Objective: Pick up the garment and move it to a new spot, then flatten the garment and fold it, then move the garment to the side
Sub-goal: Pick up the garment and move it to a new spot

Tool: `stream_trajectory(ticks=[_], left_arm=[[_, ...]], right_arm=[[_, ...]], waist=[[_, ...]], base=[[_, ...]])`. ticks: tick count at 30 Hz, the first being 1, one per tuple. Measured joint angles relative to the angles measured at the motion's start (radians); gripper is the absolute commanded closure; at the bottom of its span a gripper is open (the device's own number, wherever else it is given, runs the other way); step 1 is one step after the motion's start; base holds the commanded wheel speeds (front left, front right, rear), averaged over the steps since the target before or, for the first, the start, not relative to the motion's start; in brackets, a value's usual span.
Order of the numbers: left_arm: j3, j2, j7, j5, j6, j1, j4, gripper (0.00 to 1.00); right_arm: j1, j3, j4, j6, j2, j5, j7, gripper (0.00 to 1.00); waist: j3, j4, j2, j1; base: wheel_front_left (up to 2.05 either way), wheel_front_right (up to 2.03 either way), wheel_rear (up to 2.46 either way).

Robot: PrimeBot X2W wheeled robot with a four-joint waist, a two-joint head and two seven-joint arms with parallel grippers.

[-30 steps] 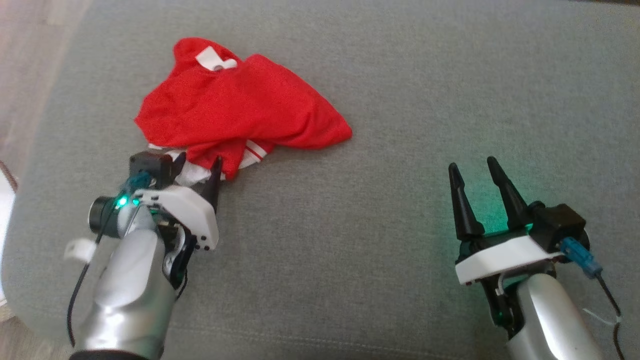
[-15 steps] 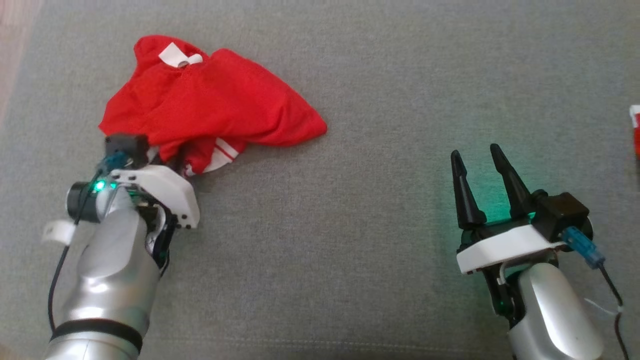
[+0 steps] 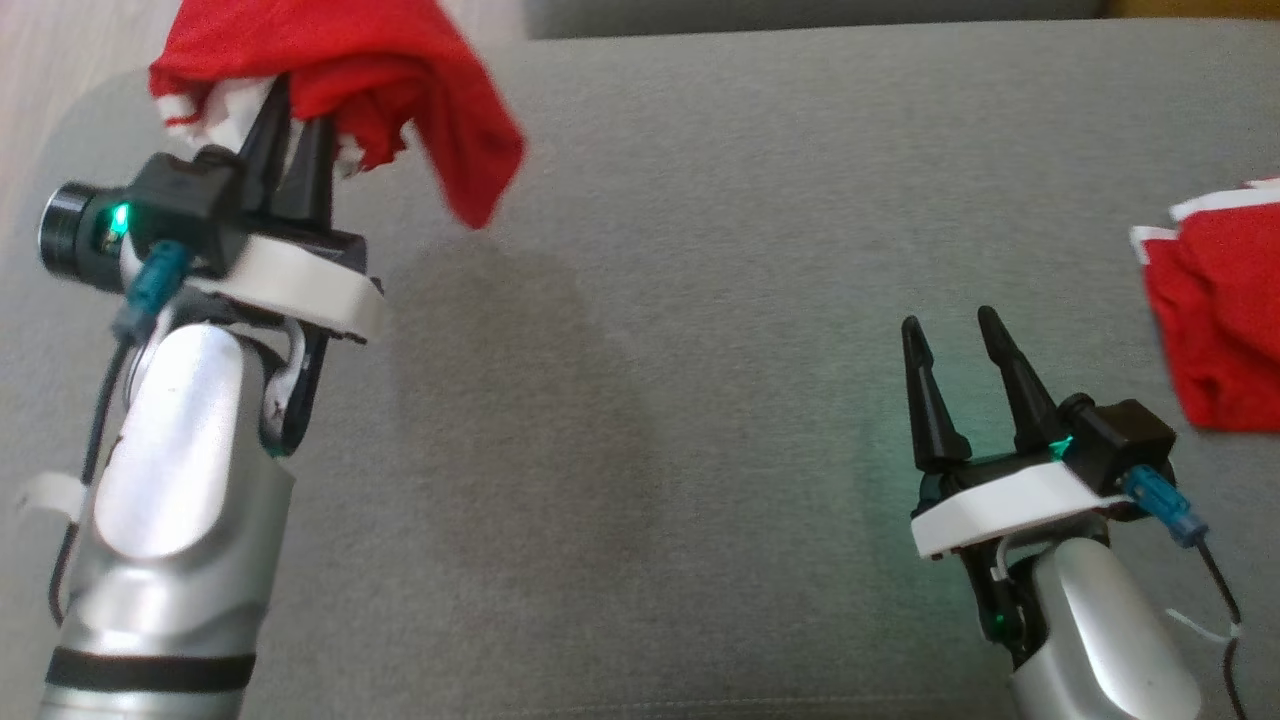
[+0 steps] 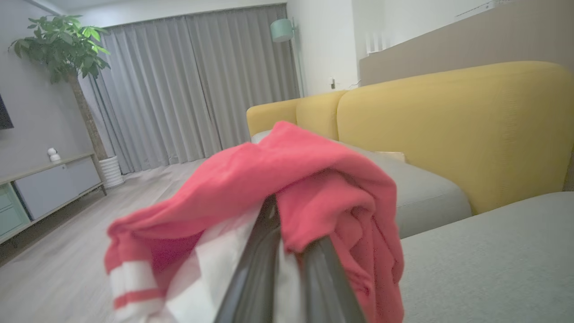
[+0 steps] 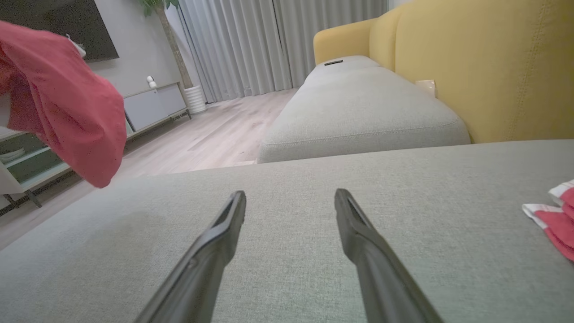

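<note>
The garment (image 3: 400, 70) is a red top with white striped trim, and it hangs bunched above the grey cushion (image 3: 700, 300) at the far left. My left gripper (image 3: 295, 100) is raised and shut on the garment's folds, fingers pointing forward. In the left wrist view the red cloth (image 4: 291, 179) drapes over both closed fingers, white trim on the left. My right gripper (image 3: 950, 330) stands open low over the cushion at the right, nothing between its fingers. In the right wrist view, beyond that gripper (image 5: 290, 197), the hanging garment (image 5: 67, 112) shows at the far left.
A second red and white cloth (image 3: 1220, 320) lies on the cushion at the right edge, also visible as a corner (image 5: 556, 215). Yellow sofa backrests (image 5: 493, 67) rise behind. Wooden floor (image 5: 224, 130) and a low cabinet (image 4: 54, 184) lie beyond the cushion's left edge.
My left gripper shut on the garment's near edge and lifted it off the cushion. The head camera has shifted too. The right gripper stayed open and moved slightly.
</note>
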Motion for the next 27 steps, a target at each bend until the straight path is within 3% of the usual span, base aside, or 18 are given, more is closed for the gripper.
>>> stream_trajectory(ticks=[3,10,18,21,27], left_arm=[[-0.034,0.013,-0.002,0.037,-0.007,0.012,-0.067,1.00],[-0.154,0.010,0.026,0.066,-0.058,-0.021,-0.053,1.00],[-0.239,-0.076,0.040,0.044,-0.080,-0.192,-0.005,1.00],[-0.244,-0.110,0.028,0.023,-0.076,-0.246,0.009,1.00],[-0.227,-0.125,0.004,0.000,-0.019,-0.271,0.082,1.00]], right_arm=[[0.000,0.008,0.009,0.000,0.000,0.013,-0.002,0.00],[-0.001,0.031,0.027,0.000,0.000,0.049,-0.014,0.00],[-0.009,0.057,0.036,0.000,0.000,0.071,-0.018,0.00],[-0.019,0.058,0.036,0.000,0.000,0.077,-0.018,0.00],[-0.024,0.056,0.023,0.000,0.000,0.080,-0.018,0.00]], waist=[[-0.019,-0.028,0.0000,0.0000],[-0.044,-0.111,0.0000,0.0000],[-0.038,-0.214,0.0000,0.0001],[-0.032,-0.245,0.0000,0.0001],[-0.009,-0.276,0.0000,0.0002]], base=[[0.00,0.00,0.00],[0.00,0.00,0.00],[0.00,0.00,0.00],[0.00,0.00,0.00],[0.00,0.00,0.00]])
